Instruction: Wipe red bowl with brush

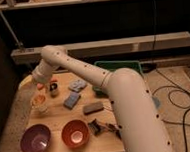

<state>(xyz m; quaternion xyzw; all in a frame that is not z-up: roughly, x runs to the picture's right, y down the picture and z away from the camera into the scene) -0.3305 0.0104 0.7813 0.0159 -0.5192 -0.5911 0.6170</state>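
Observation:
The red bowl [75, 133] sits at the front middle of the wooden table [57, 116], with a pale inner bottom. The dark brush [101, 126] lies on the table just right of it, untouched. My gripper [39, 86] is at the far left of the table, well away from both. It hangs just above the small white-orange cup [39, 102]. The white arm [109, 89] reaches back from it across the table to the lower right.
A purple bowl [35, 139] stands left of the red bowl. A small can [53, 89] stands beside the gripper. Two blue-grey sponges [77, 85] [71, 99] and a grey block [93, 108] lie mid-table. A green bin [119, 69] sits behind, and cables [183, 103] lie on the floor.

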